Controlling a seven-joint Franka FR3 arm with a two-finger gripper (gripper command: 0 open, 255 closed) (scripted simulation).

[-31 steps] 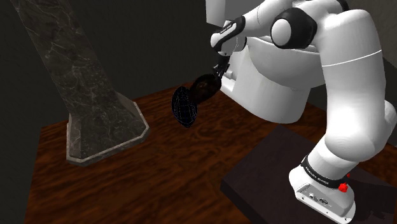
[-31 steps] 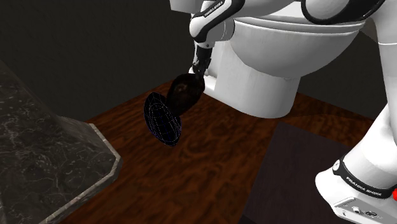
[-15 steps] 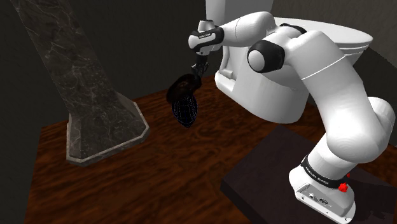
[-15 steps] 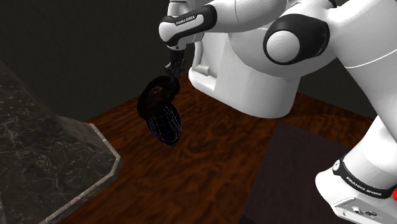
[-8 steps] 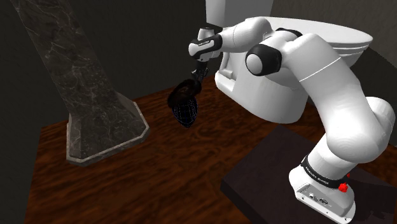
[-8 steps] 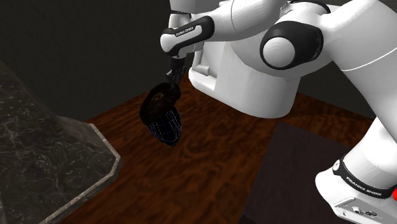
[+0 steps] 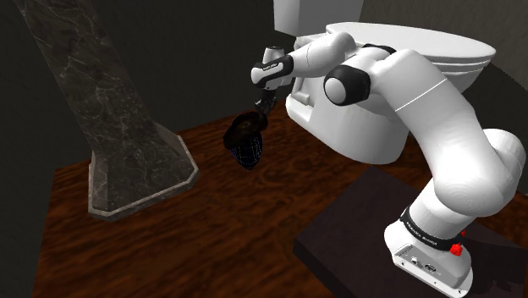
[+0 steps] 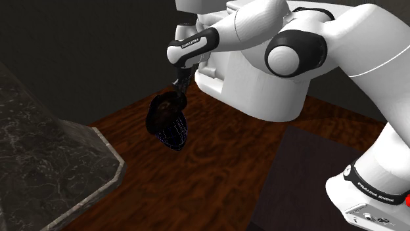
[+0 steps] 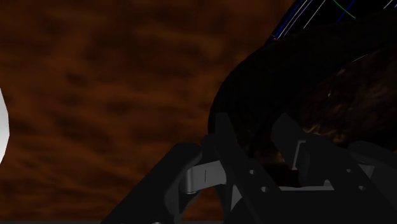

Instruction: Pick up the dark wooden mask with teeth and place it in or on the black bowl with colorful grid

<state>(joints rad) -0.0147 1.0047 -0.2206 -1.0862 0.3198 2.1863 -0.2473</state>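
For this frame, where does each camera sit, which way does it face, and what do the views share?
Shoulder view: beside the stand, looking down across the wooden floor at the toilet; the whole arm shows.
Second exterior view: closer in, facing much the same way; forearm and base show.
Wrist view: on the hand, looking along the end effector at the mask.
Both exterior views share the mask held over the bowl.

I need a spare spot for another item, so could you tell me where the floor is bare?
The wood floor lies bare between the stone pillar base, the grid-patterned bowl and the dark stand. It is crowded by the toilet, where the gripper holds the mask at the bowl.
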